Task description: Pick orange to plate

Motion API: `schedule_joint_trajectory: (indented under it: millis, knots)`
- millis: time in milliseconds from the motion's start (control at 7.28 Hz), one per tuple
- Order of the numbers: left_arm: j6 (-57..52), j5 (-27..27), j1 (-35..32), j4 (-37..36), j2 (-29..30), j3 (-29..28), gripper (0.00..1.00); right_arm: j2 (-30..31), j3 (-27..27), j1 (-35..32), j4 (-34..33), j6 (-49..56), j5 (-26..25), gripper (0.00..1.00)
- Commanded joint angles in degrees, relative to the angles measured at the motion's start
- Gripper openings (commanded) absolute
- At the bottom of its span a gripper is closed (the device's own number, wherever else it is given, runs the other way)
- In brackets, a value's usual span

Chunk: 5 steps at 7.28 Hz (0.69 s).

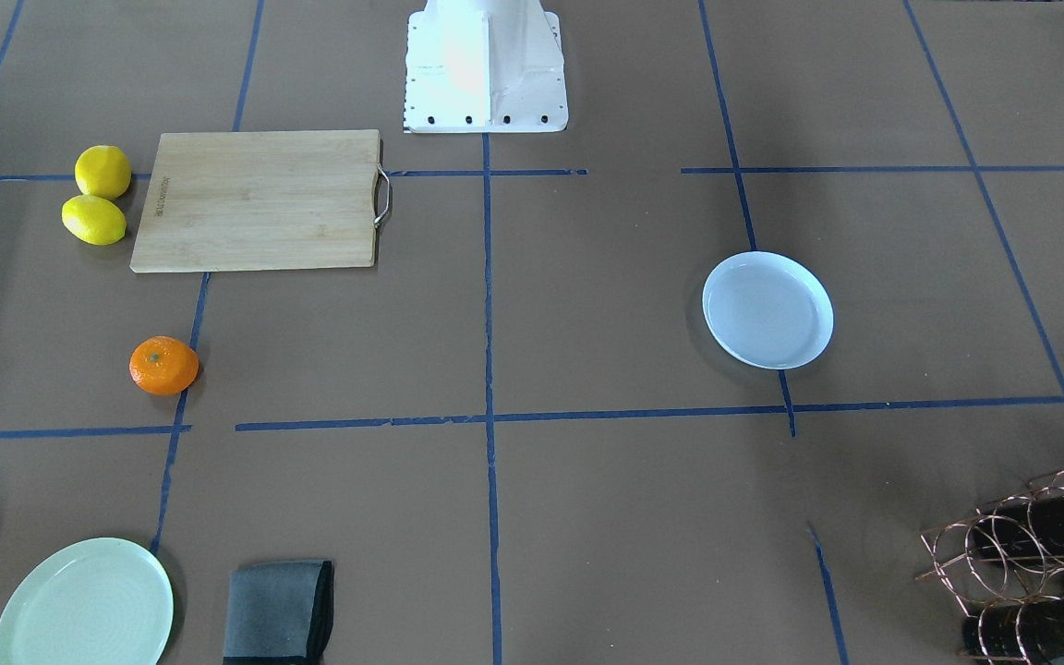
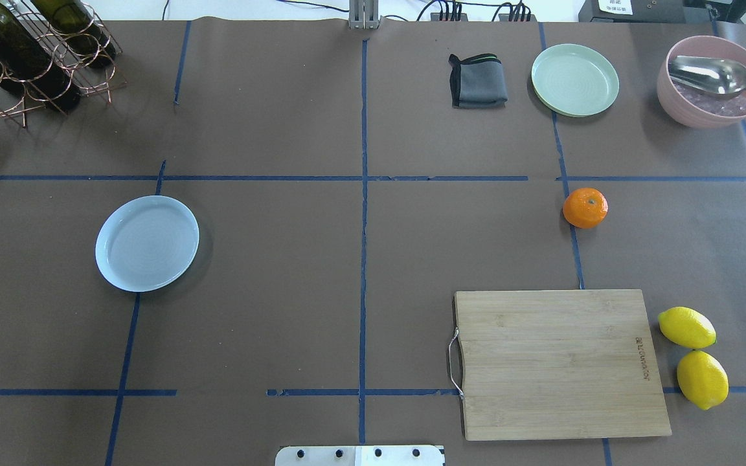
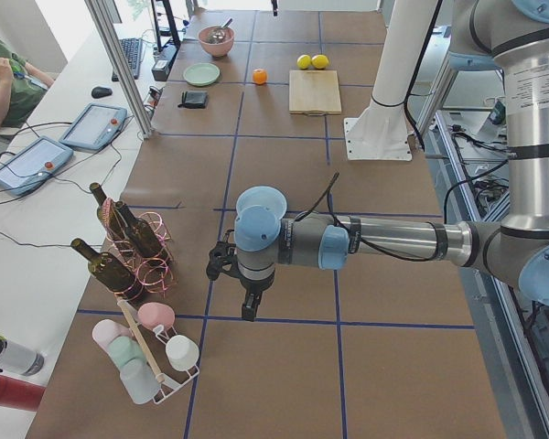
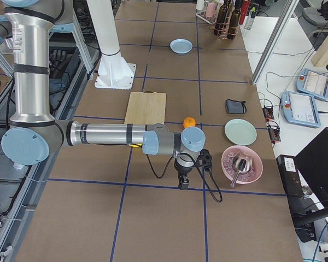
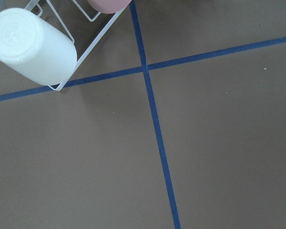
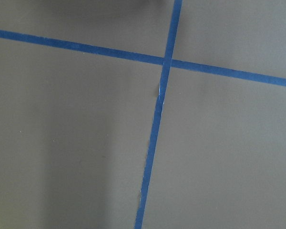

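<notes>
The orange (image 2: 585,208) lies alone on the brown table, right of centre in the overhead view, also seen as the orange (image 1: 163,366). The white-bluish plate (image 2: 147,243) sits bare on the left half, far from the fruit. My left gripper (image 3: 247,311) shows only in the exterior left view, hanging well up beside a mug rack, well off from the plate. My right gripper (image 4: 183,184) shows in the exterior right view, a short way nearer the camera than the orange (image 4: 189,122). Both are open. The right wrist view shows only table and tape.
A wooden cutting board (image 2: 561,362) lies near the robot's base with two lemons (image 2: 693,356) beside it. At the far edge stand a pale green plate (image 2: 575,79), a folded grey cloth (image 2: 478,81), a pink bowl (image 2: 713,81) with a spoon, and a wire bottle rack (image 2: 30,58).
</notes>
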State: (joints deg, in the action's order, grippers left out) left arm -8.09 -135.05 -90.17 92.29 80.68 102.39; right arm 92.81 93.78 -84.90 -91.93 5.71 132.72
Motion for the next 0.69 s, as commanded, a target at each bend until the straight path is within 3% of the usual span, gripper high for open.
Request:
schedule_joint_trajectory:
  millis: [0,275,550]
  knots:
    - [0.0,0.0,0.0,0.1,0.1,0.0,1.0,0.0,0.0,0.0,0.0,-0.1,0.0,1.0]
    - [0.0,-0.1,0.0,0.1,0.2,0.5,1.0,-0.1,0.1,0.0,0.0,0.0,-0.1,1.0]
    - [0.1,0.0,0.2,0.4,0.5,0.9,1.0,-0.5,2.1,4.2,0.0,-0.1,-0.1,1.0]
